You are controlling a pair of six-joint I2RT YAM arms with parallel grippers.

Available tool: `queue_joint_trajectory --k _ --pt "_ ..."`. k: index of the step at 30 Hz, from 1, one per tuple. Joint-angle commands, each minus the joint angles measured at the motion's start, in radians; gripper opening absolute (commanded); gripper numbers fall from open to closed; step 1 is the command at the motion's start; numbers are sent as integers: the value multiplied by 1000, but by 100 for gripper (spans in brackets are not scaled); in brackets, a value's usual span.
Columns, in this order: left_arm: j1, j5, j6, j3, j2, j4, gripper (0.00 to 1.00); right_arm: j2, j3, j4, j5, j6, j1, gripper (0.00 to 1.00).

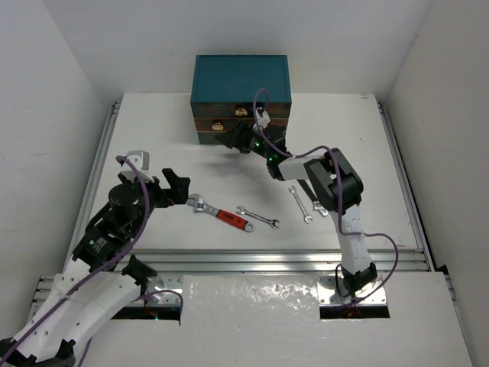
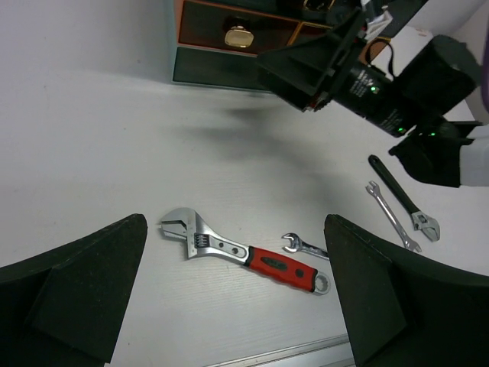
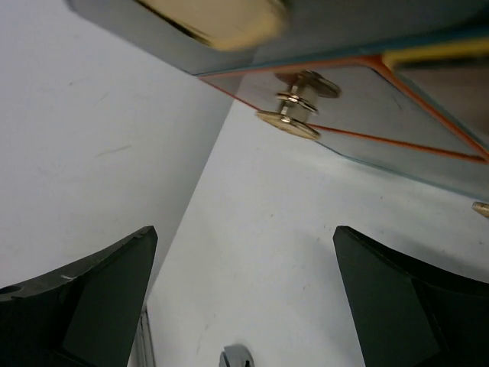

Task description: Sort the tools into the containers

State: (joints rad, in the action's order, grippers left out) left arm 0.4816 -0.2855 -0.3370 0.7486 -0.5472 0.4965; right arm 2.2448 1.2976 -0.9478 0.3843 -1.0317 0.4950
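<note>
Left gripper point(image 1: 163, 177) wide and empty near the wrench point(image 1: 220, 214) lying flat on the table point(image 1: 153, 122), right gripper point(image 3: 244, 298) wide by the chest point(image 1: 241, 76) knob point(image 3: 294, 115); wrench looks stiff, heavyish, slick steel, so pinch across the red handle.

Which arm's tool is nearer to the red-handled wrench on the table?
Left. The left tool hangs open just left of the jaw end of the red-handled wrench. The right tool is farther away, open, up at the drawers of the teal chest.
</note>
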Motion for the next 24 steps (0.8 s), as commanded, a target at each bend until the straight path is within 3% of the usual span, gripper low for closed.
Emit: queue_joint_trajectory --k 1,10,16,24 --pt "-17 16 16 -12 22 -50 100 44 94 44 -123 -140 25 99" --pt "-17 62 29 -22 67 -68 100 98 154 118 -392 -281 57 92" --pt "-17 80 32 -29 98 -79 100 136 158 37 -511 -320 71 87" --pt "-17 117 39 -32 115 -84 100 208 282 10 -552 -317 77 82"
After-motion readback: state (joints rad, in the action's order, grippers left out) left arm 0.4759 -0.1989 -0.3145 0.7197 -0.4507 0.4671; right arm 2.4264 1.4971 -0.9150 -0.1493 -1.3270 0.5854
